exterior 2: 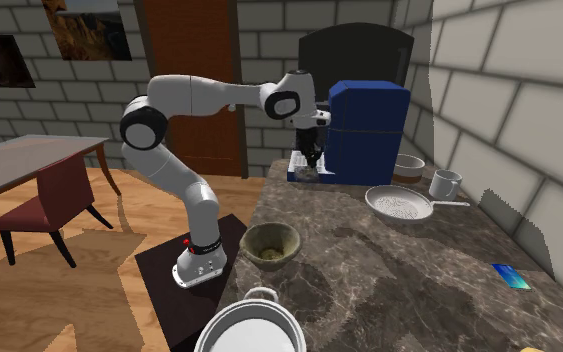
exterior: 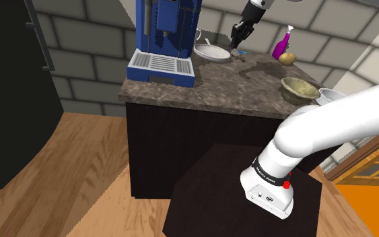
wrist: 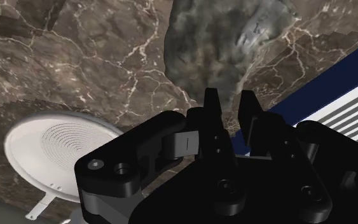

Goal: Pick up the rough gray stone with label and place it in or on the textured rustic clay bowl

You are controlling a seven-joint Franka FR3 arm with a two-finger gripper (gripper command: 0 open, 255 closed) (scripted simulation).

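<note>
Rough gray stone (wrist: 225, 41) held just beside the boxy blue coffee machine (exterior 2: 369, 125)
All-black two-finger gripper (wrist: 229, 95), nearly closed, pinches its narrow edge; best lifted slowly and level, then carried well away from the machine to the round tan clay bowl (exterior 2: 271, 243)

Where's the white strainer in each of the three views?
Shoulder view: white strainer at the back of the counter, just to the picture's right of the blue coffee machine.
Second exterior view: white strainer on the counter in front of the blue coffee machine, toward the picture's right.
Wrist view: white strainer beside the gripper, opposite the machine's tray.
Shared landmark: the blue coffee machine.
</note>
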